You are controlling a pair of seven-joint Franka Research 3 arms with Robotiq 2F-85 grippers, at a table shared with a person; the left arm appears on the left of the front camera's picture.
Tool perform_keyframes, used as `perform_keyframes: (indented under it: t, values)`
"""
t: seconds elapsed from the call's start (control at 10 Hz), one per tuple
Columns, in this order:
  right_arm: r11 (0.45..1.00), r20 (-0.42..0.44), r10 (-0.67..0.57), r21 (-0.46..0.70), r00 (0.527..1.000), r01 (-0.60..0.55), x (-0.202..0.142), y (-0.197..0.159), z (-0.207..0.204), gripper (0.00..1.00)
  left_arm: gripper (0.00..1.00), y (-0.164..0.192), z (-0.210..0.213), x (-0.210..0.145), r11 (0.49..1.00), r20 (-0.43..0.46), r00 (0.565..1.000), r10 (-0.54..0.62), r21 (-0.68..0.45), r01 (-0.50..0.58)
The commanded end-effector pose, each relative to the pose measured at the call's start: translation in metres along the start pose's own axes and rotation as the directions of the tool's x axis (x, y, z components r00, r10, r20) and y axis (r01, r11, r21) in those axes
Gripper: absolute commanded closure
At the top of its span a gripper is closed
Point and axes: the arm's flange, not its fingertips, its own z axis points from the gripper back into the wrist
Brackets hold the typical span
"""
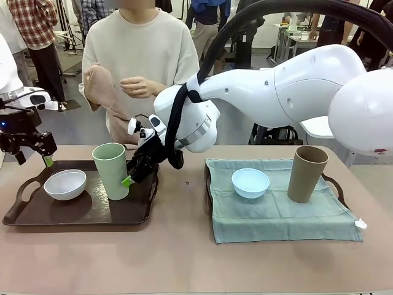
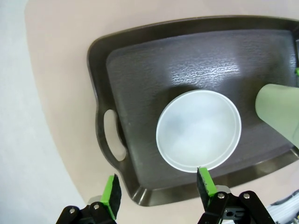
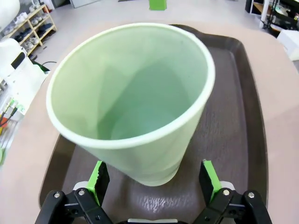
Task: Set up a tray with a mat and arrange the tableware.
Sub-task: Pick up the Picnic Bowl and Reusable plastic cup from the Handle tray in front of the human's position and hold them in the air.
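A dark brown tray [image 1: 132, 212] at the left carries a white bowl [image 1: 65, 184] and an upright pale green tumbler [image 1: 112, 171]. My right gripper [image 1: 132, 175] reaches across to the tumbler's right side. In the right wrist view, the right gripper [image 3: 153, 182] is open, with the green tumbler [image 3: 135, 102] standing between its fingers. My left gripper [image 1: 34, 157] hovers open over the tray's far left corner. In the left wrist view, the left gripper [image 2: 159, 191] looks down on the white bowl [image 2: 198, 130]. A second tray [image 1: 332, 182] at the right bears a green mat [image 1: 276, 215], a light blue bowl [image 1: 250, 182] and a tan tumbler [image 1: 307, 174].
Across the table a person stands holding a folded tan cloth [image 1: 101, 86] in one hand. Bare tabletop [image 1: 184, 258] lies between the trays and along the near edge. The right arm's white links [image 1: 276, 92] span the space above the right tray.
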Motion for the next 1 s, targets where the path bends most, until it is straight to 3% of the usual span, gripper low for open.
perform_keyframes:
  t: [0.0, 0.9]
  values:
    - [0.999, 0.026, 0.050, -0.008, 0.998, -0.050, 0.002, -0.011, -0.013, 0.00, 0.14, 0.002, -0.003, 0.010, 0.999, -0.003, 0.999, -0.033, -0.032, 0.033]
    - [0.990, 0.032, 0.068, 0.118, 0.997, -0.071, 0.019, -0.037, -0.048, 0.00, 0.14, 0.002, -0.021, 0.021, 0.998, -0.034, 0.999, -0.036, -0.053, 0.035]
